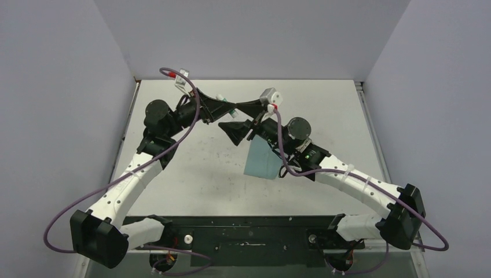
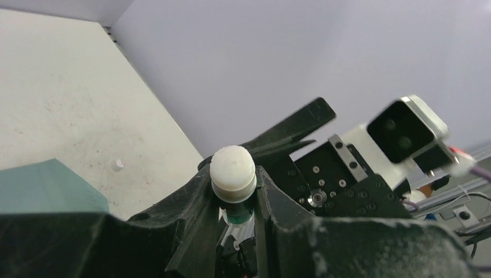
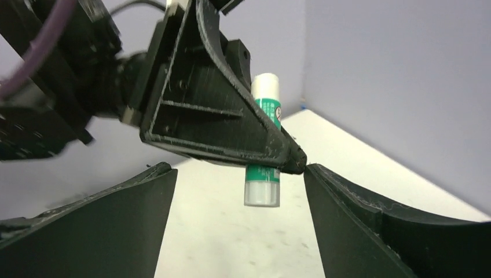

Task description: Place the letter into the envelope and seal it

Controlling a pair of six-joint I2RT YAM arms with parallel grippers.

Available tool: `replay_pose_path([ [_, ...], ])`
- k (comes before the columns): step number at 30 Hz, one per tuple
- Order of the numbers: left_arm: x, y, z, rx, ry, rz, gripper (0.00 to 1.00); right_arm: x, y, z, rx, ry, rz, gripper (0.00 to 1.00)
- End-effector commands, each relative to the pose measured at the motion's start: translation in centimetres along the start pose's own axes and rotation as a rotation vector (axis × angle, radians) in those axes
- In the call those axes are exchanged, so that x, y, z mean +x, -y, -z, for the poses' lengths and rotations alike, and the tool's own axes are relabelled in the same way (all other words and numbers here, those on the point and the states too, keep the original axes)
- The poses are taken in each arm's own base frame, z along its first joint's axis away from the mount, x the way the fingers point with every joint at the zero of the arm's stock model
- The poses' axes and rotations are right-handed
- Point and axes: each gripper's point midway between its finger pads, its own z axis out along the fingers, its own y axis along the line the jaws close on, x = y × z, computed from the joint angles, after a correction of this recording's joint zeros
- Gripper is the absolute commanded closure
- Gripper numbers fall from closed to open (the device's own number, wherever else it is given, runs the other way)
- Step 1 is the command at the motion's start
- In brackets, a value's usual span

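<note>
Two arms meet above the counter (image 1: 191, 174); you're at the sealing step, by my read. Left gripper (image 1: 223, 107): jaws narrow, clamped on the glue stick (image 3: 263, 145). Right gripper (image 1: 246, 117): jaws wide, flanking the stick's lower end, holding nothing. The envelope (image 1: 260, 162) lies flat under the right arm; the letter is not visible. Next, you need the right gripper closed on the stick's lower end.

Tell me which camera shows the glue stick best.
The right wrist view: the glue stick shows side-on, with white ends and green label, only its middle hidden. The left wrist view shows mainly its rounded white end head-on. The top external view gives only a small white-and-green speck.
</note>
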Motion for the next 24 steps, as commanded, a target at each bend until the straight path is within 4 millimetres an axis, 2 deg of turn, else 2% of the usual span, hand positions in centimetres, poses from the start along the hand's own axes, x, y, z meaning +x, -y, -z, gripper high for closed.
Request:
replay_pose_path([
  [1,-1.5,0.1,-0.8,-0.060,0.014,0.087,1.00,-2.3,1.5,0.7,0.083,-0.026,0.411,0.24],
  [6,-1.4,0.1,-0.9,-0.058,0.000,0.090,1.00,-2.0,2.1,0.2,0.107,-0.101,0.466,0.56],
  [11,-1.1,0.0,-0.9,-0.055,-0.012,0.087,1.00,-1.9,2.4,-0.3,0.125,-0.106,0.459,0.70],
  [14,-1.1,0.2,-0.8,-0.049,-0.012,0.081,1.00,-1.4,2.7,-0.7,0.128,-0.133,0.465,0.72],
  [20,-1.4,0.5,-0.7,-0.045,-0.003,0.065,1.00,-0.6,2.7,-0.5,0.118,-0.166,0.480,0.66],
  [24,-1.3,0.4,-0.6,-0.047,-0.003,0.063,1.00,-0.4,3.7,-0.3,0.172,-0.201,0.486,0.78],
])
